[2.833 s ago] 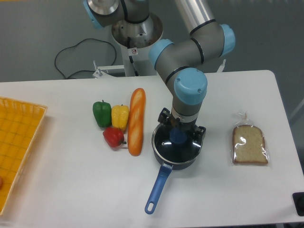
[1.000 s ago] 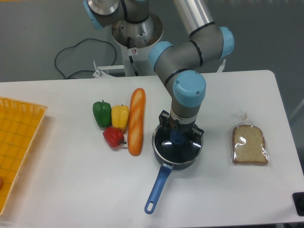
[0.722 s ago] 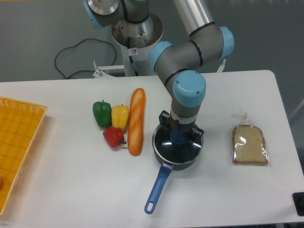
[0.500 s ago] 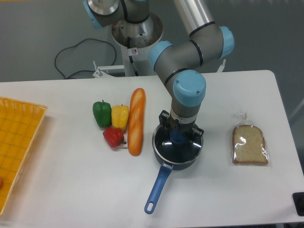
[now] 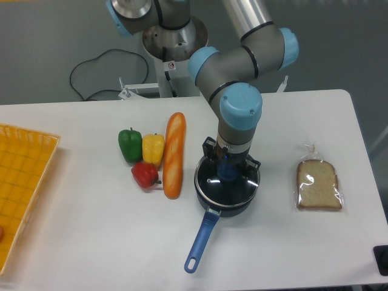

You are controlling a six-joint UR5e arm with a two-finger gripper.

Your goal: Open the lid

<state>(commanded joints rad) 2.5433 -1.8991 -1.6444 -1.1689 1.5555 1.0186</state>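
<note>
1. Hand (image 5: 228,170): pointing straight down over the lid (image 5: 225,189), its fingers closing on the blue knob (image 5: 227,173) at the lid's centre.
2. Lid: sitting on the blue saucepan (image 5: 217,209), whose long handle is pointing toward the desk's (image 5: 97,242) near edge.
3. Surroundings: a baguette (image 5: 174,154) is lying just left of the saucepan, three peppers (image 5: 142,156) beyond it; bagged bread (image 5: 317,185) is lying well apart to the right; an orange basket (image 5: 21,188) is occupying the far left.
</note>
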